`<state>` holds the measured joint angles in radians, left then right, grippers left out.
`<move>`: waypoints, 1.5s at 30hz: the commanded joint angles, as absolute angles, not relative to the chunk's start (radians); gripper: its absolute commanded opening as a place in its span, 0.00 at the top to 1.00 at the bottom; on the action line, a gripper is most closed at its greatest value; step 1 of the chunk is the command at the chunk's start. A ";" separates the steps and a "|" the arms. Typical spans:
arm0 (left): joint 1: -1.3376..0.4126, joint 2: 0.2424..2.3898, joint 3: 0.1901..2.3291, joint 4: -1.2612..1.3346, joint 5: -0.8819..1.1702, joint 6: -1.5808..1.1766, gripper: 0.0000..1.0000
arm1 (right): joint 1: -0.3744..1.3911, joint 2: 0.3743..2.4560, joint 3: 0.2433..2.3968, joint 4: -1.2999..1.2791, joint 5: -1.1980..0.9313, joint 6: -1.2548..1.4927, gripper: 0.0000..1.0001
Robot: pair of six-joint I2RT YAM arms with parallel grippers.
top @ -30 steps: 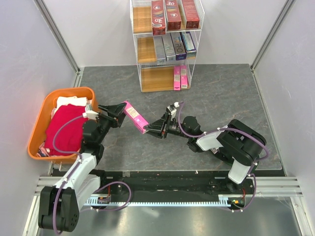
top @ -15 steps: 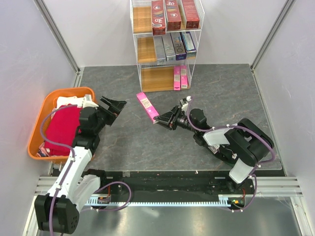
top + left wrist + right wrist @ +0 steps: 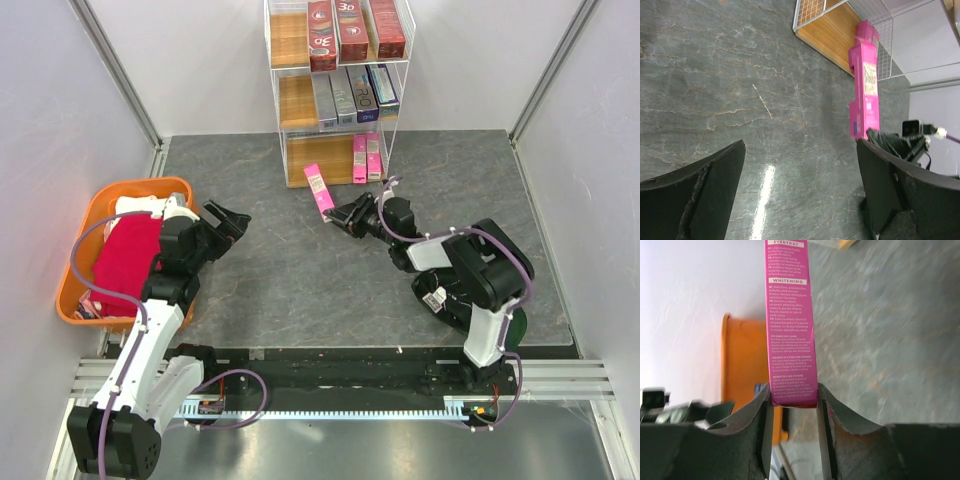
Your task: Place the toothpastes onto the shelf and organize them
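The surface (image 3: 300, 290) is a dark grey slab with pale veins like stone, and it takes a streak of glare in the left wrist view. White panels close it in on three sides, with bare metal posts (image 3: 120, 70) rising at the back corners.

Against the back wall stands the shelf (image 3: 315, 160), white wire with three wooden tiers. Three red boxes (image 3: 350, 30) sit on the top tier, and silver and dark boxes (image 3: 355, 95) on the middle one. Two pink boxes (image 3: 366, 157) stand at the right of the bottom tier, where the rest of the wood is bare.

The right end effector (image 3: 342, 213) is closed on the near end of another pink box (image 3: 319, 187). The box is lifted off the stone and slants toward the shelf. Its far end is just in front of the bottom tier, to the left of the two already there. I cannot tell whether it touches the frame.

The left end effector (image 3: 232, 225) is spread wide with nothing in it. It hangs over the left part of the slab, beside an orange tub (image 3: 80, 260) that holds a red cloth (image 3: 125, 255).
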<state>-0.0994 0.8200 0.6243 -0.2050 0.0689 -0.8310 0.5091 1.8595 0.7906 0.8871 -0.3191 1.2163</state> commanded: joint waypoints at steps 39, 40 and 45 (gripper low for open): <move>-0.097 0.821 0.641 -0.221 0.107 -0.738 0.03 | 0.324 2.301 1.276 0.956 -0.143 1.345 0.91; -0.097 0.822 0.641 -0.222 0.107 -0.736 0.03 | 0.324 2.307 1.290 0.936 -0.138 1.344 0.90; -0.097 0.818 0.640 -0.221 0.110 -0.736 0.03 | 0.322 2.401 1.373 0.905 -0.121 1.416 0.90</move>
<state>-0.0994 0.8242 0.6243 -0.2379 0.0929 -0.7753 0.3244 2.3718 1.2957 0.8726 -0.1616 1.3663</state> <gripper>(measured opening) 0.971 0.415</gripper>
